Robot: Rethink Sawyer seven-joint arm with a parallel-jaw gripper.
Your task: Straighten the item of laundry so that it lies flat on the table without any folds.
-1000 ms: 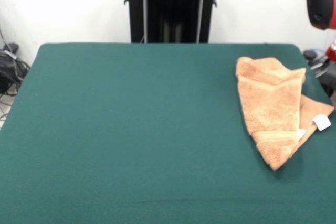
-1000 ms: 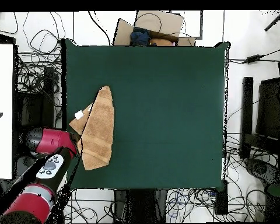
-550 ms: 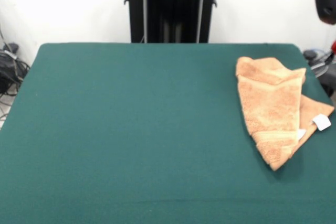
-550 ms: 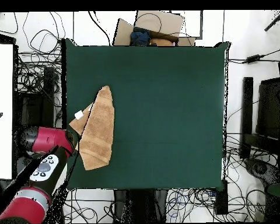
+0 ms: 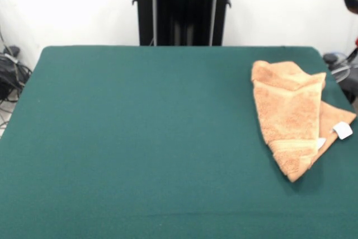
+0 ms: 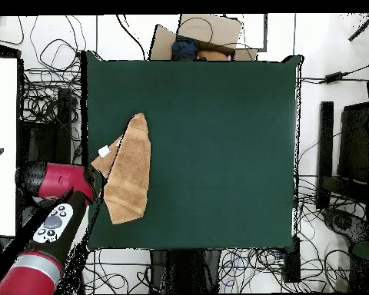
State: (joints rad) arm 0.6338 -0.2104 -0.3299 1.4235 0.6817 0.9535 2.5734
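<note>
Front view: towel (image 5: 292, 117) lay folded over itself at right of the table (image 5: 140, 138), white tag (image 5: 342, 130) poking out at its right edge. Judged not yet started; whole unfolding left. Arm (image 6: 53, 207) sat off the table's left edge in overhead view, near the towel. Gripper state: couldn't tell.

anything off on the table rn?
Yes: the towel lies folded over itself in a narrow wedge at the table's edge, its white tag corner poking out from under the top layer. It isn't flat. Nothing spilled or damaged.
</note>
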